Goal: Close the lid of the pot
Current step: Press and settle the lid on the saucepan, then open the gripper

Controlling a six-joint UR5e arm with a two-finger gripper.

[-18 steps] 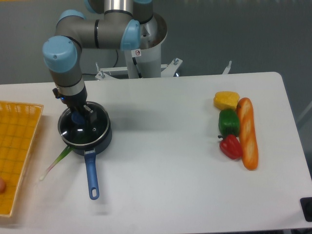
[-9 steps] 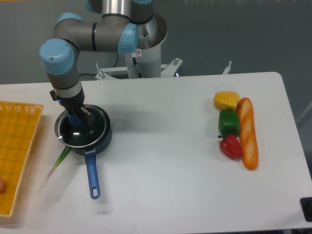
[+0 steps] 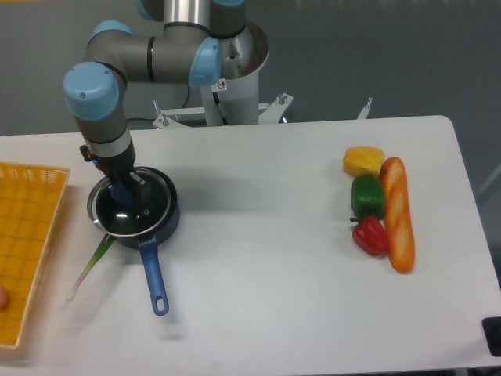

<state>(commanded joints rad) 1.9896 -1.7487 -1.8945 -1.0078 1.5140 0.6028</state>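
gripper (image 3: 120, 190) closed on the lid's blue knob | lid (image 3: 130, 207) lying on the pot (image 3: 166, 218), shifted slightly left | pot at worktop (image 3: 258, 258) left, handle toward the front edge

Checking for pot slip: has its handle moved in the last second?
Yes. The pot handle swung rightward, its tip farther from the green stalk.

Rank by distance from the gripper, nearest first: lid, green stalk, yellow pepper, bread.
1. lid: right under the gripper, on the pot.
2. green stalk: front-left of the pot.
3. yellow pepper: far across the table.
4. bread: just beyond the pepper.
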